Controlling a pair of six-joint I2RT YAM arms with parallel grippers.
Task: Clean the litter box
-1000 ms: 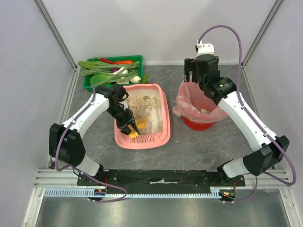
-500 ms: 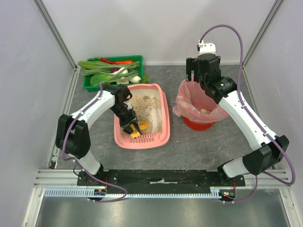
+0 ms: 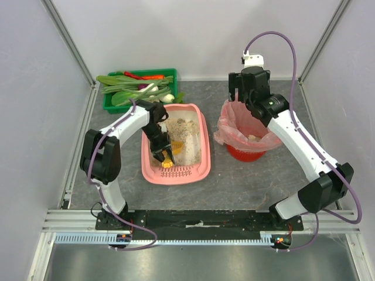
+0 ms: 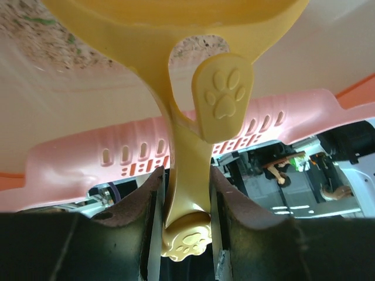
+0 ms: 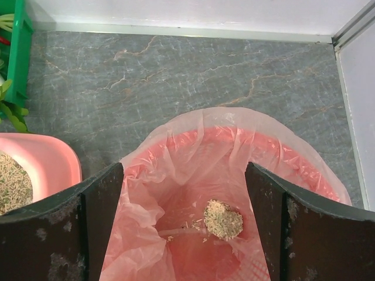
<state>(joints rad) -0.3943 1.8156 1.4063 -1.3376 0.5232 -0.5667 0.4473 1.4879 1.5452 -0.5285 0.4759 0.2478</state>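
The pink litter box [image 3: 202, 164] lies at the table's middle, its slotted ledge [image 3: 182, 172] at the near end, grey-beige litter [image 3: 186, 130] inside. My left gripper [image 3: 162, 153] is shut on the handle of a yellow litter scoop [image 3: 174, 146] inside the box. In the left wrist view the scoop's handle [image 4: 186, 175] sits between my fingers, its bowl over the litter, the slotted ledge [image 4: 135, 158] behind. My right gripper [image 3: 239, 93] is open and empty, hovering over the far rim of the red bin.
A red bin with a pink bag [image 3: 233, 137] stands right of the box; a clump of litter [image 5: 222, 219] lies at its bottom. A green crate of vegetables [image 3: 111, 102] stands at the back left, touching the box's far corner.
My left gripper has carried the scoop a little farther into the box, toward the far side. The left arm's elbow has swung inward. The right arm has barely moved.
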